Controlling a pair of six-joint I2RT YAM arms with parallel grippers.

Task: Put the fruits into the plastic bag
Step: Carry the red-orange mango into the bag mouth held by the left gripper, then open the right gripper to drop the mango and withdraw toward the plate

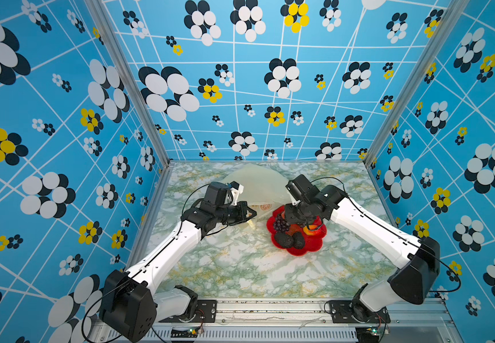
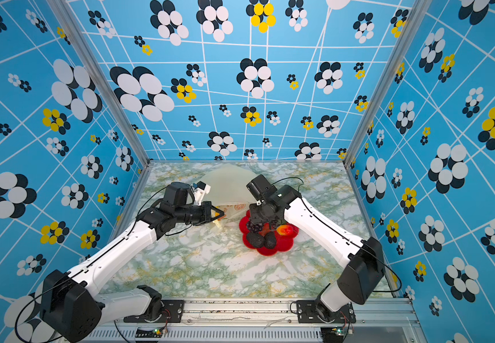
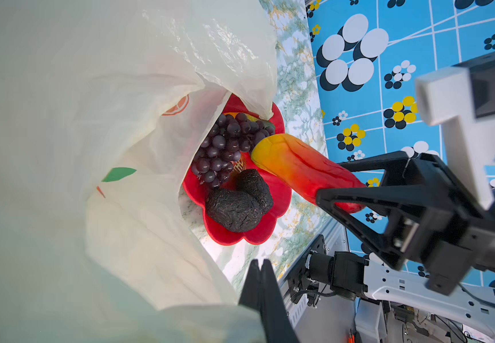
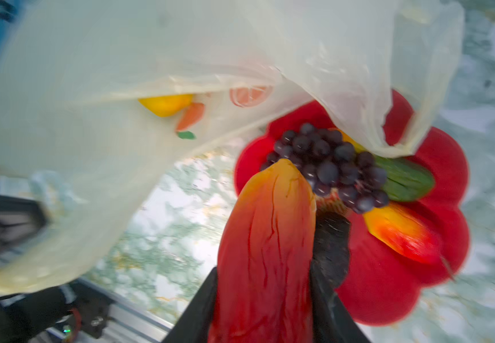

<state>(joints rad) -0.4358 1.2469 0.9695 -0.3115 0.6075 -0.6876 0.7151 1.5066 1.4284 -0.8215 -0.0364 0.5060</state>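
The cream plastic bag [image 1: 258,181] [image 3: 121,89] lies behind the red flower-shaped plate [image 1: 305,251]. My left gripper [image 1: 252,213] [image 3: 259,262] is shut on the bag's edge and holds its mouth up. My right gripper [image 4: 265,276] [image 1: 292,221] holds a long red-orange fruit with a yellow tip [image 4: 270,231] [image 3: 296,166], just above the plate. On the plate sit purple grapes [image 3: 225,148], two black bumpy pieces [image 3: 234,208], another red-orange piece [image 4: 400,234] and a green one [image 4: 403,181]. A yellow piece [image 4: 166,104] shows inside the bag's mouth.
The marbled table [image 1: 240,267] ends at blue flowered walls on three sides and at a metal rail [image 1: 270,308] in front, where both arm bases are bolted. A bag handle [image 4: 403,104] drapes over the plate's far rim.
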